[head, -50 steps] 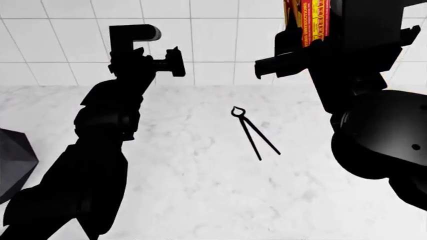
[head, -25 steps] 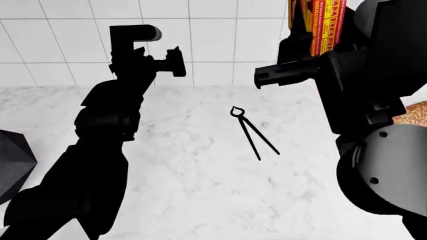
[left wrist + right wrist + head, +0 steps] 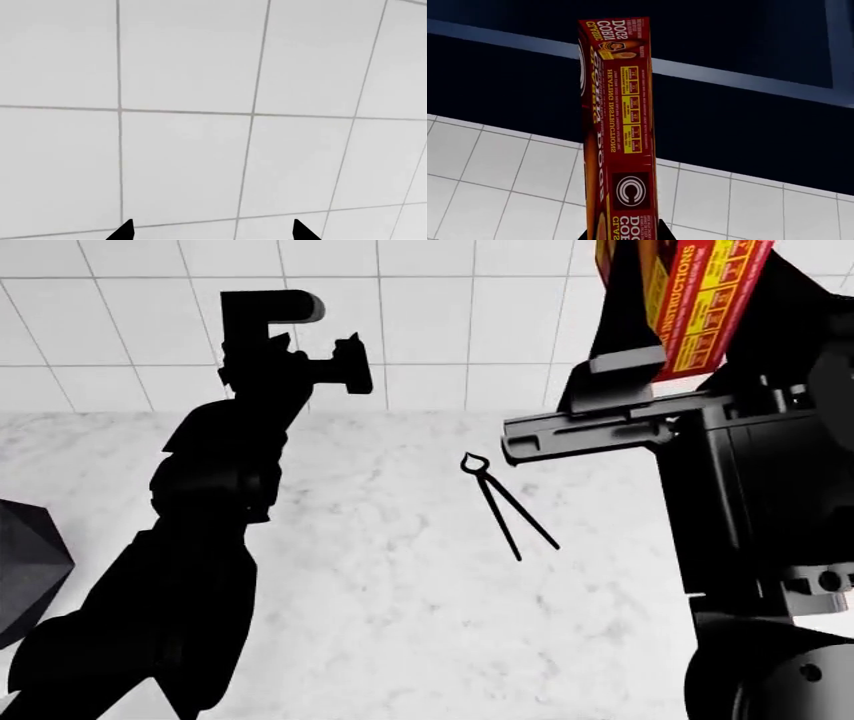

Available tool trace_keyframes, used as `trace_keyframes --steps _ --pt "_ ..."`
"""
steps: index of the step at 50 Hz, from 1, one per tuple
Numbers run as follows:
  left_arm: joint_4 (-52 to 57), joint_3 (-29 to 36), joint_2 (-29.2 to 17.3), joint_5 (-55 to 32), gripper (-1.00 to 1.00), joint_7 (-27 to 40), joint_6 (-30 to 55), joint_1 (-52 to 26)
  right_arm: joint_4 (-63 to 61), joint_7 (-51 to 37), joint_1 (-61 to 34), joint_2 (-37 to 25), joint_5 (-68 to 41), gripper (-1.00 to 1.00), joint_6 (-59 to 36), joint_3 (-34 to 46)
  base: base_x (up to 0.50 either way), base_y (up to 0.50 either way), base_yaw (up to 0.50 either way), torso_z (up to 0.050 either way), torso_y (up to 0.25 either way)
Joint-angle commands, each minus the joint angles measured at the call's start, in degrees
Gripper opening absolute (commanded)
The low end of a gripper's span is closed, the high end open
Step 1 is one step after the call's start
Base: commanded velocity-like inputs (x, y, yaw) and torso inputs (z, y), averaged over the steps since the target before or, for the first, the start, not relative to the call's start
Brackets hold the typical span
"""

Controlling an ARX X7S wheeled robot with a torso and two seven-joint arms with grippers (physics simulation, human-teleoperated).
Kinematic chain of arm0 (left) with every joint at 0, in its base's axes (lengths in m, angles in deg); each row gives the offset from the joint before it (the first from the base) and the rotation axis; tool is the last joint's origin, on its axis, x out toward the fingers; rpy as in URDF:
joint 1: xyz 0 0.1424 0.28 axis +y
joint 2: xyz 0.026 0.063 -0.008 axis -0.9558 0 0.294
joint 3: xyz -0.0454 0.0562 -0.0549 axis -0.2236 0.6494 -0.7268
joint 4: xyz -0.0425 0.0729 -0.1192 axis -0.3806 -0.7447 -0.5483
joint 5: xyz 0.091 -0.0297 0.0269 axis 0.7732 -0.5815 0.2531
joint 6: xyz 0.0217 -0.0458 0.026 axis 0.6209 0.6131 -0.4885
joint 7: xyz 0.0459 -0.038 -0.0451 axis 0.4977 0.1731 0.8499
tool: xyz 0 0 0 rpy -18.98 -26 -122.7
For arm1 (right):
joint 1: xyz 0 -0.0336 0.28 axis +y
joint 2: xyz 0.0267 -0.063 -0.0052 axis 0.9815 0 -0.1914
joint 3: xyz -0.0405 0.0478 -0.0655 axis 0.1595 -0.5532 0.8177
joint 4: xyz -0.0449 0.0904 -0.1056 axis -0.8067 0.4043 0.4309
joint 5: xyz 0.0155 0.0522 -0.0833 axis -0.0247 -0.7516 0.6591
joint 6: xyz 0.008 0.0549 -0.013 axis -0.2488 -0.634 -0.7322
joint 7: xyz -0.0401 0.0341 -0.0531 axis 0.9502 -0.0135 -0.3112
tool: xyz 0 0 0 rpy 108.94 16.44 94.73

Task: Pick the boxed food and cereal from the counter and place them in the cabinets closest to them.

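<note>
The boxed food, a red "Classic Corn Dogs" box, is held high in front of the tiled wall by my right gripper, which is shut on its lower end. In the head view the box is tilted at the top right, above the white marble counter. My left gripper is raised near the wall; in the left wrist view it is open and empty, facing bare tiles. The cereal is out of view.
Black tongs lie on the counter's middle. A dark angular object sits at the left edge. Dark cabinet fronts with a pale strip hang above the tiles behind the box.
My right arm has moved lower and closer in the head view, and the corn dogs box now tilts and shows more of its side. The left arm and the tongs have not moved.
</note>
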Motion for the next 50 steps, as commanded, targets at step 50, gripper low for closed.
trace_keyframes --steps 50 --pt "0.0 0.3 -0.1 0.0 1.00 0.8 1.5 0.0 73.6 17.1 -53.4 27.4 -19.5 -1.00 -17.0 0.0 0.00 0.00 0.00 0.001 0.000"
